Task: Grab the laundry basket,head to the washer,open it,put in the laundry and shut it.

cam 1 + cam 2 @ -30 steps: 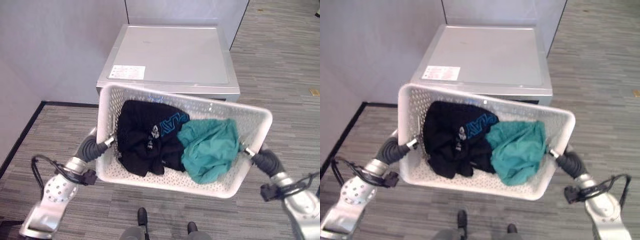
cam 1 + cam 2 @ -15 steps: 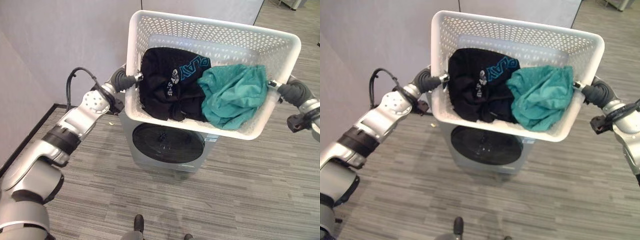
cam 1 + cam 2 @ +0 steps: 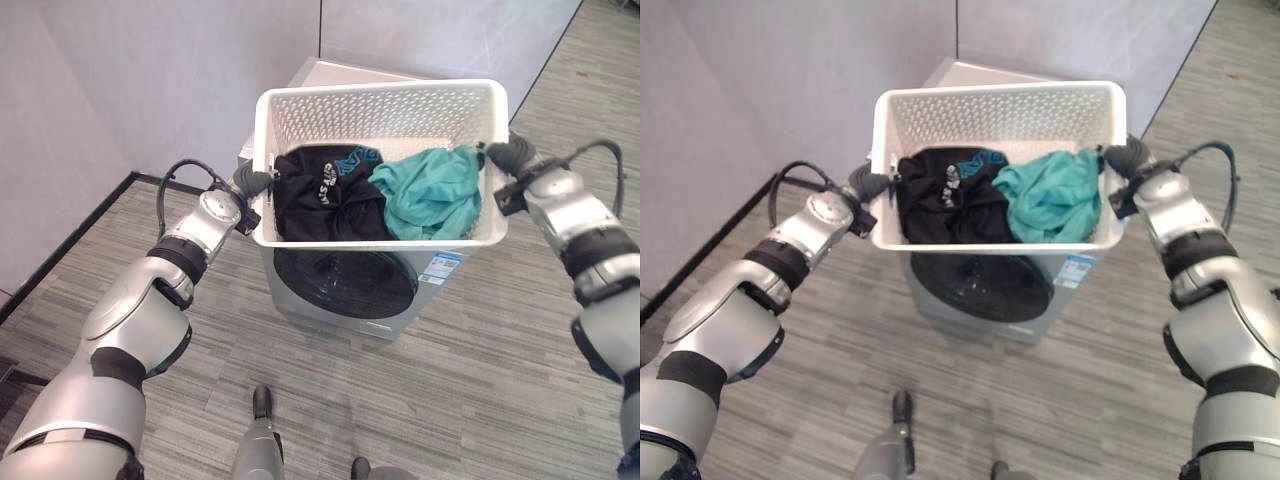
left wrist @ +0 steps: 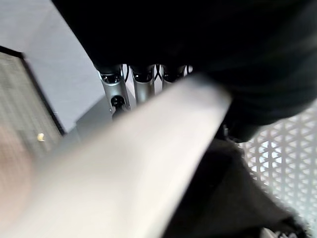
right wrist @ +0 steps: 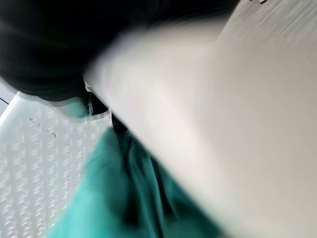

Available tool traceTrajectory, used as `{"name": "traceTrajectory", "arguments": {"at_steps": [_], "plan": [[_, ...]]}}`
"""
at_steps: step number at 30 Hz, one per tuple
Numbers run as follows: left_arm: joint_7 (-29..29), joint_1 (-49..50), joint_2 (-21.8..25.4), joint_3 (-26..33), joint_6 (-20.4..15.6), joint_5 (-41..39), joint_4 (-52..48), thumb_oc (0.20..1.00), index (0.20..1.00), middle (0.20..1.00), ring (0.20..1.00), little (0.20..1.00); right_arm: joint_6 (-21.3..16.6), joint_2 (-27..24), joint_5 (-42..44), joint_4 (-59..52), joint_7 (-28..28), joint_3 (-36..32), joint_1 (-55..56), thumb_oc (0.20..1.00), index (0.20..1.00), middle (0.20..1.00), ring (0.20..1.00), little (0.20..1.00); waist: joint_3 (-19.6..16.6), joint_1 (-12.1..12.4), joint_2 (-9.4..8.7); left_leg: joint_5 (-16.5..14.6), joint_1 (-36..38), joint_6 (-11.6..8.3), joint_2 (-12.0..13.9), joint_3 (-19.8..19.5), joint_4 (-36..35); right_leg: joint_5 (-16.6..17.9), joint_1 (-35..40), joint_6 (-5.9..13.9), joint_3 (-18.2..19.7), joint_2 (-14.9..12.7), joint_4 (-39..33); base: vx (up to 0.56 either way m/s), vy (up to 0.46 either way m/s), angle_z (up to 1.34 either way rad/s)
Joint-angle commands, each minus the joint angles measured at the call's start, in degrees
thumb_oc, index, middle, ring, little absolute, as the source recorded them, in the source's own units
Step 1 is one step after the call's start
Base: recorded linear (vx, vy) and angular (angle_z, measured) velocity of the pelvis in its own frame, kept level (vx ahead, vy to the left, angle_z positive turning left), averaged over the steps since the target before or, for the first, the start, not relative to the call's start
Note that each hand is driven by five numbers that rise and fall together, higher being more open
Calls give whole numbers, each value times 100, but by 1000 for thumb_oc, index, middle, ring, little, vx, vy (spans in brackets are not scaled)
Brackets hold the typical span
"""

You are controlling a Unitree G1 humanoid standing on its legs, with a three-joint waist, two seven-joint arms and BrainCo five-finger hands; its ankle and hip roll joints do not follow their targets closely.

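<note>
A white perforated laundry basket (image 3: 380, 112) hangs in the air between my two hands, over the front of the washer's top. Inside lie a black garment (image 3: 320, 195) on the left and a teal garment (image 3: 430, 190) on the right. My left hand (image 3: 252, 183) grips the basket's left side; the left wrist view shows its fingers (image 4: 134, 83) hooked over the rim. At the right side rim sits my right hand (image 3: 503, 155), shut on it. Below the basket stands the silver front-loading washer (image 3: 330, 75), its dark round door (image 3: 345, 283) shut.
Grey partition walls stand behind and to the left of the washer, with a black baseboard (image 3: 70, 235) along the left wall. Grey plank floor (image 3: 480, 370) spreads in front and to the right of the washer.
The camera has moved. Both arms have stretched forward, and the basket is now farther from me, level over the washer's front, still held in both hands.
</note>
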Motion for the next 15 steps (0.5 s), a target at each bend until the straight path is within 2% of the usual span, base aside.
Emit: {"name": "traceTrajectory", "arguments": {"at_steps": [1,2,3,4,5,6,7,8,9,10,11,13,14,15], "plan": [[105,-846,-185,-110,-314,354,-22,200,200,200,200,200,-84,-387,-136,177,-101,190,-512,200,200,200,200,200,-399,118,83,-207,-17,-29,-218,-26,376,546,-370,391,353,-347,1514,234,297,-15],[68,-794,-192,-127,-282,491,-70,200,200,200,200,200,-54,-489,-228,209,-84,181,-531,200,200,200,200,200,-341,15,209,-335,256,155,-296,27,341,1168,-853,363,483,-342,2464,292,372,-9],[61,-775,-167,-106,-274,573,-18,200,200,200,200,200,-68,-518,-243,230,-94,159,-541,200,200,200,200,200,-309,-17,276,-413,386,238,-344,44,307,1237,-1036,348,509,-328,2782,188,269,5],[61,-775,-167,-104,-275,574,-17,200,200,200,200,200,-69,-518,-243,231,-93,161,-544,200,200,200,200,200,-303,-9,271,-417,393,240,-350,54,307,1224,-1044,350,522,-335,2806,211,260,16],[-11,-778,-124,-105,-224,622,134,200,200,200,200,200,-104,-515,-272,421,-89,114,-567,200,200,200,200,200,-236,-45,406,-528,732,345,-427,86,169,1329,-1417,341,286,-465,3142,232,251,12],[-40,-783,-122,-84,-215,608,220,200,200,200,200,200,-80,-546,-303,535,-43,153,-594,200,200,200,200,200,-221,-66,444,-567,868,357,-441,130,86,1223,-1587,293,98,-553,3015,238,248,-6],[-42,-784,-124,-79,-218,608,224,200,200,200,200,200,-84,-545,-302,544,-39,163,-604,200,200,200,200,200,-210,-77,440,-570,887,356,-451,123,77,1204,-1571,293,89,-564,3025,226,112,-40],[-84,-794,-141,-71,-245,668,498,200,200,200,200,200,-73,-580,-375,784,37,239,-655,200,200,200,200,200,-206,-153,488,-643,1078,342,-491,159,-35,996,-1723,273,-186,-617,2448,149,40,-29],[-86,-798,-145,-68,-252,667,508,200,200,200,200,200,-78,-578,-374,794,41,249,-667,200,200,200,200,200,-186,-170,495,-647,1103,339,-490,144,-41,992,-1685,272,-206,-615,2431,222,50,-15],[-92,-829,-155,-68,-245,700,654,200,200,200,200,200,-61,-601,-408,914,54,263,-698,200,200,200,200,200,-180,-197,509,-700,1178,316,-485,189,-74,944,-1823,291,-316,-674,2052,181,-37,9],[-97,-835,-156,-52,-259,720,775,200,200,200,200,200,-35,-651,-380,1057,89,248,-719,200,200,200,200,200,-127,-281,495,-807,1261,258,-498,184,-50,1008,-1795,379,-385,-752,1289,229,-69,-3],[-64,-860,-151,5,-272,748,783,200,200,200,200,200,18,-767,-407,1083,175,225,-627,200,200,200,200,200,-85,-363,434,-919,1307,223,-537,119,18,1203,-1835,480,-177,-840,788,151,-91,-7],[-64,-859,-153,5,-272,749,783,200,200,200,200,200,18,-769,-408,1082,176,223,-624,200,200,200,200,200,-79,-361,436,-929,1313,223,-535,120,26,1209,-1819,482,-179,-837,773,105,-79,-1],[-66,-834,-127,46,-279,779,780,200,200,200,200,200,38,-860,-445,1091,242,213,-538,200,200,200,200,200,-53,-413,398,-984,1336,201,-552,86,73,1344,-1870,536,-6,-883,621,148,-133,14]]}}
